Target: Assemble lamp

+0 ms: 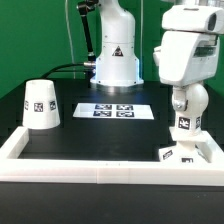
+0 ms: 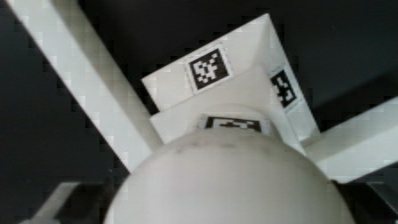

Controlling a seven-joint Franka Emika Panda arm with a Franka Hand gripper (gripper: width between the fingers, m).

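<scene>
Nearest, the base (image 1: 178, 152) sits on the table by the front right corner. My hand (image 1: 187, 103) is clamped on the bulb (image 1: 184, 122) right above it. Further back: shade (image 1: 40, 105) upright on the exterior view's left.

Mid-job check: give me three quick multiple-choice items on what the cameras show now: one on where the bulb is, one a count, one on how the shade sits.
1. Where is the bulb?
A. on the marker board
B. beside the shade
C. over the base, at the exterior view's right

2. How many tags does the marker board carry?
A. two
B. four
C. six

3. How does the shade sit?
A. standing, wide end down
B. lying on its side
C. set on the bulb

Answers:
1. C: the bulb stands right above the base.
2. B: four tags show on the board.
3. A: the shade stands alone at the exterior view's left, narrow end up.
</scene>
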